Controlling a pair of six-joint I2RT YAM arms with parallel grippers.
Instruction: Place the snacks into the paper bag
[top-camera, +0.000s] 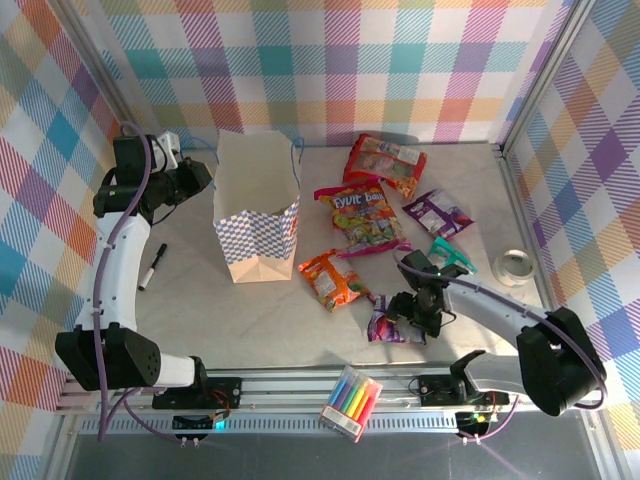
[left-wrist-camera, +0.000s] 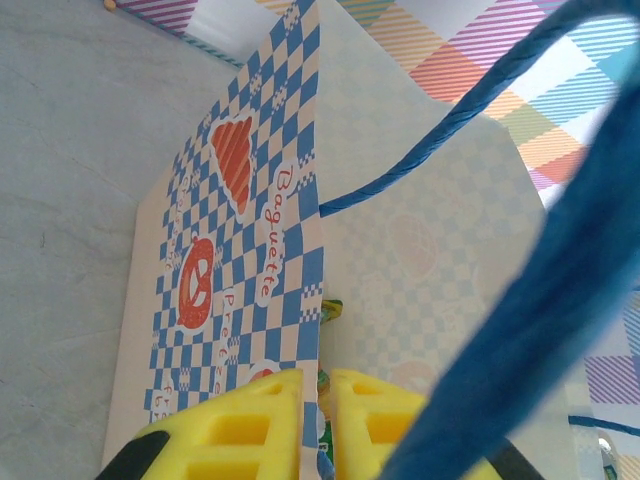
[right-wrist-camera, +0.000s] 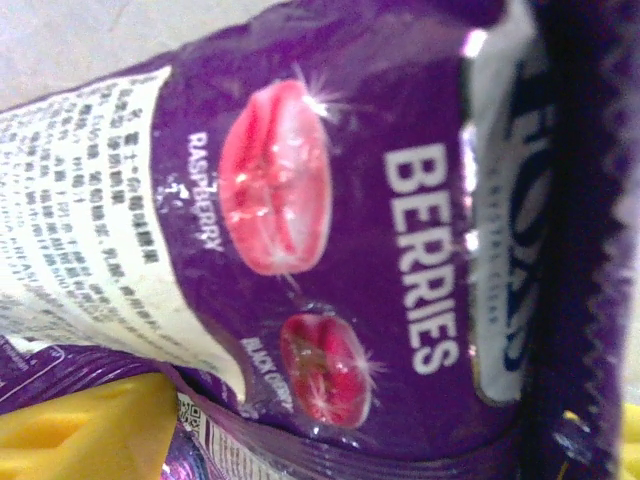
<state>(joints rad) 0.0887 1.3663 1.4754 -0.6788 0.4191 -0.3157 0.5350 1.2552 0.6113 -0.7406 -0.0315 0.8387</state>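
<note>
Purple foil filled the right wrist view: the berry packet lay between the right gripper, one yellow finger at its lower left and a sliver of the other at the far right edge. The jaws stood wide astride it, but at that range I could not tell whether the pads had bitten.

From above, the purple packet lay on the table near the front edge, under the right gripper and well apart from the paper bag. The bag stood upright with its mouth open, the left gripper at its left rim. The red, candy, orange, second purple and teal packets lay loose on the table to the right of the bag.

The risks, as I judged them: glossy foil pinched on a flat face could slide out during the carry, and the bag, held by one wall alone, could lean or fold its mouth shut if that arm pulled.

Only the left wrist view showed the hold itself: the left gripper nearly closed, its fingers clamping the checkered bag wall, with a blue cord handle across the lens. The overhead view gave the gap between packet and bag, which neither wrist camera offered.
</note>
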